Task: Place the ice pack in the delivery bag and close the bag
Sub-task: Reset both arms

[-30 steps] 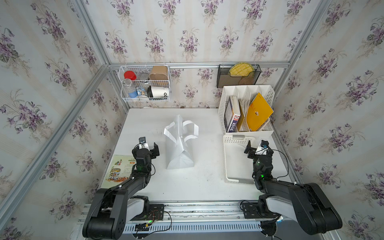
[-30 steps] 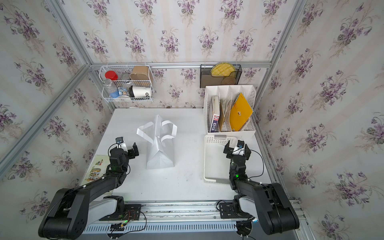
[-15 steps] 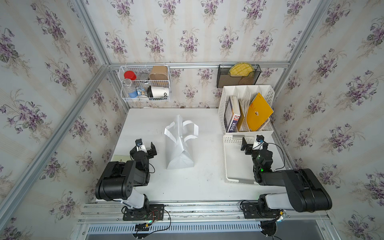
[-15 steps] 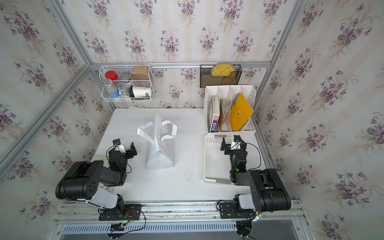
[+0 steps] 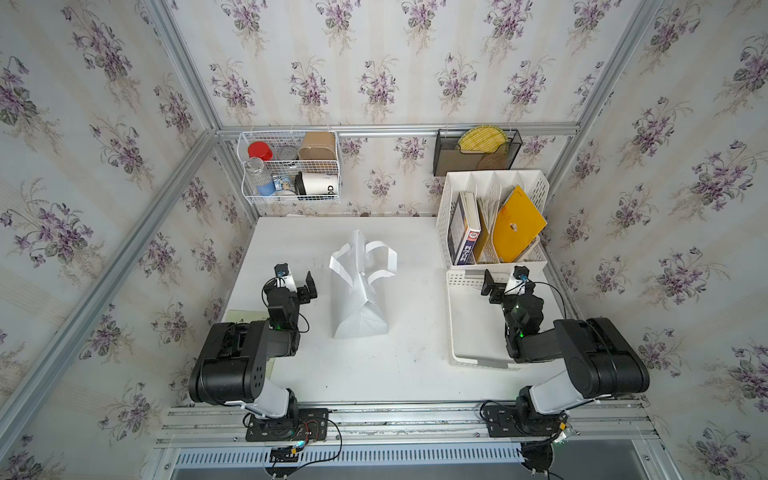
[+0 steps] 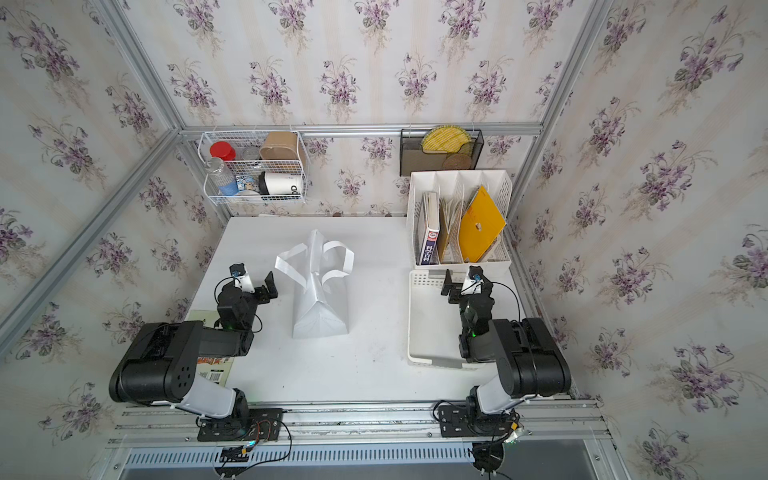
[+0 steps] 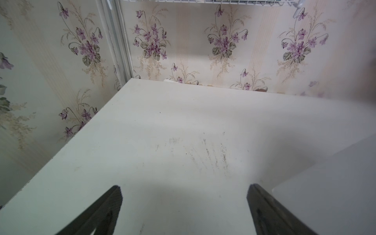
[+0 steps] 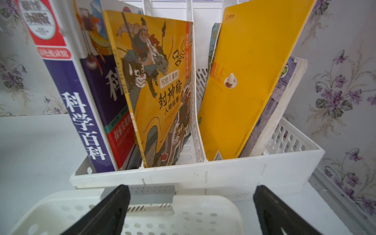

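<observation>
Top view, looking down on a white table [image 5: 374,374] inside a booth papered with purple flowers. The delivery bag [image 5: 360,307], white, stands free near the middle of the table. Its narrow creased side faces the near edge and its two strap handles [image 5: 341,268] flop at the far end. Its mouth looks pinched to a slit; no lining shows. The ice pack is not visible in any view: it may be inside the bag, or hidden, and I cannot tell which. The left gripper [image 7: 184,189] hangs near the bag's left side without touching it, jaws spread wide with only bare table between them. The right gripper [image 8: 191,188], equally wide and empty, hangs over the far end of a low white perforated tray [image 5: 473,328] at the right, close to a white rack of books [image 8: 223,173] beyond it.

Likely risks:
- The bag looks light and nothing braces it, so a sideways brush from the left gripper could tip or slide it.
- A jaw tip passing through a strap loop could drag the bag along.
- Pushing anything at the pinched mouth could crumple the top.
- A forward reach by the right gripper could knock the leaning books.
- If the pack is in fact outside the bag, neither wrist camera has it in sight
</observation>
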You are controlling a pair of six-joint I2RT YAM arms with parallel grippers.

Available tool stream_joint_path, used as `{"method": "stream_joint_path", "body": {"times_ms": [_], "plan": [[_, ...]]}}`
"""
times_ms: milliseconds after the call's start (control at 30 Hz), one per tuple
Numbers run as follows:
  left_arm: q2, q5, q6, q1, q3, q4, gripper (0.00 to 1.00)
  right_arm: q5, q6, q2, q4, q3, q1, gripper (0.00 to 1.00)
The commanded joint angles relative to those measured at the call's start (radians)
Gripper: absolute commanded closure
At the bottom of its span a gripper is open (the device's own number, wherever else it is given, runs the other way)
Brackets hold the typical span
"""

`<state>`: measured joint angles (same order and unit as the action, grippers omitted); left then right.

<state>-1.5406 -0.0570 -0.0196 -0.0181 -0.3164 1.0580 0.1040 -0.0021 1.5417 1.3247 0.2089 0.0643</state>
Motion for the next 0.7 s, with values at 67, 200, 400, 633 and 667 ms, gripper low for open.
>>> {"method": "stream_joint_path", "body": {"times_ms": [67,200,400,633,667], "plan": [[0.002,-0.042,0.024,0.015,-0.030,-0.086,0.01,0.050,0.017,0.001,-0.002,0.002,0.000,0.00],[0.003,-0.050,0.026,0.018,-0.032,-0.090,0.01,0.048,0.017,0.001,-0.002,0.003,0.000,0.00],[0.002,-0.053,0.026,0.020,-0.032,-0.090,0.01,0.048,0.016,0.001,-0.001,0.002,0.000,0.00],[0.000,0.011,0.056,0.020,-0.059,-0.136,0.01,0.044,0.016,0.002,-0.002,0.003,0.000,0.00],[0.000,0.011,0.056,0.020,-0.059,-0.137,0.01,0.045,0.016,0.002,-0.002,0.003,0.000,0.00]]}}
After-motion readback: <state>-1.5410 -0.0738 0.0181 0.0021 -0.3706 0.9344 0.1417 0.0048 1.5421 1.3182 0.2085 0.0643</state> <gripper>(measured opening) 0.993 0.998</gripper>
